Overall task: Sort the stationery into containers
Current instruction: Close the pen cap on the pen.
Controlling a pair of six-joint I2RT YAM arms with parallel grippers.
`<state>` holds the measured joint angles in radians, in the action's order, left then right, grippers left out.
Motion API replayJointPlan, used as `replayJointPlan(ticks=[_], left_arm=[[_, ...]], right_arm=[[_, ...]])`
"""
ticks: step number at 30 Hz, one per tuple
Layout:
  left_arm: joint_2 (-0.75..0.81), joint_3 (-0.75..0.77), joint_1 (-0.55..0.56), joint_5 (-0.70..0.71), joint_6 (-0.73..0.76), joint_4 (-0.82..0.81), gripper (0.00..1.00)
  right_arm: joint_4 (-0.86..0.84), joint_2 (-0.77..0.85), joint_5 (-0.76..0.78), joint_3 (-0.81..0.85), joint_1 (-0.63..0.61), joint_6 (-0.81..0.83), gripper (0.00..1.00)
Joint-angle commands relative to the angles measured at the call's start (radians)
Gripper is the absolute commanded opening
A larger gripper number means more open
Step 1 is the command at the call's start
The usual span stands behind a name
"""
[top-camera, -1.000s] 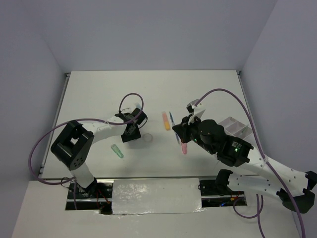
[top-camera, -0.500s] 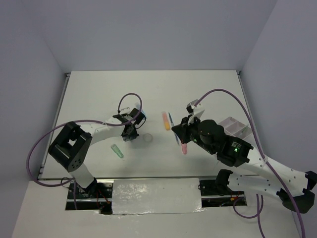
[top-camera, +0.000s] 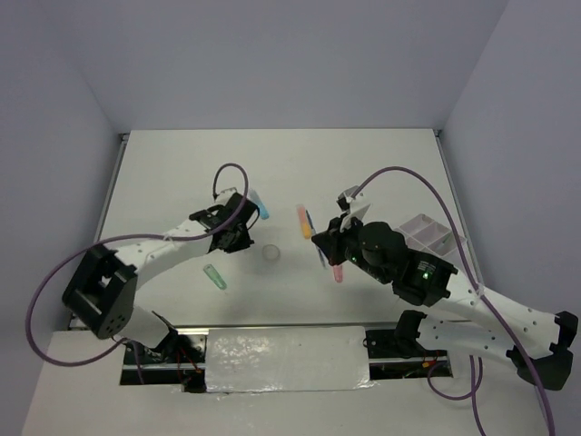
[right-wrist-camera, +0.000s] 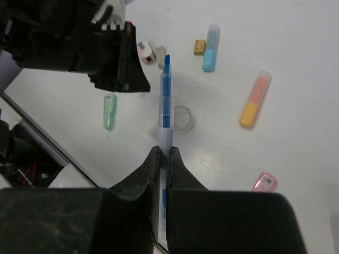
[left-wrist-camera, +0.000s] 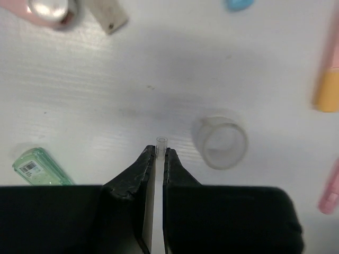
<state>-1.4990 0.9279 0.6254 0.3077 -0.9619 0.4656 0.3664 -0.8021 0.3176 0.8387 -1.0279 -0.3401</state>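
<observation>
Blue pen (right-wrist-camera: pixel 166 100): clamped between the right gripper (right-wrist-camera: pixel 164 152) fingers, off the table, tip aimed past the tape ring (right-wrist-camera: pixel 181 119).
Clear thin pen (left-wrist-camera: pixel 160 143): pinched in the left gripper (left-wrist-camera: pixel 157 154), its end just left of the ring.
Right arm: folded back toward the ring, wrist tilted down.
Left arm: stretched low, ending left of the ring.
Green marker (top-camera: pixel 215 276): near-left of the ring.
Orange marker (top-camera: pixel 303 221): beyond the ring, to its right.
Tray (top-camera: pixel 427 232): well right of the ring.
</observation>
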Motion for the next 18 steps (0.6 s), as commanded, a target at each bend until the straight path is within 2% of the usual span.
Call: replayJointPlan(ticks=[1,4,10,18], left_arm=[[0.172,0.071,0.002,0.002,0.096,-0.025,0.00],[0.290,0.120,0.002,0.010,0.178,-0.059,0.00],[0.498,0.203,0.002,-0.096,0.331,-0.215,0.00],[0.710,0.138,0.002,-0.281,0.368,-0.525,0.00]], right_arm=[[-0.114,0.036,-0.035,-0.009,-0.004,0.010,0.00],[-0.176,0.084,-0.094,-0.023,-0.003,0.018,0.00],[-0.279,0.086,-0.212,-0.009,-0.003,0.023,0.00],[-0.443,0.054,-0.311,-0.064,-0.006,-0.019,0.00]])
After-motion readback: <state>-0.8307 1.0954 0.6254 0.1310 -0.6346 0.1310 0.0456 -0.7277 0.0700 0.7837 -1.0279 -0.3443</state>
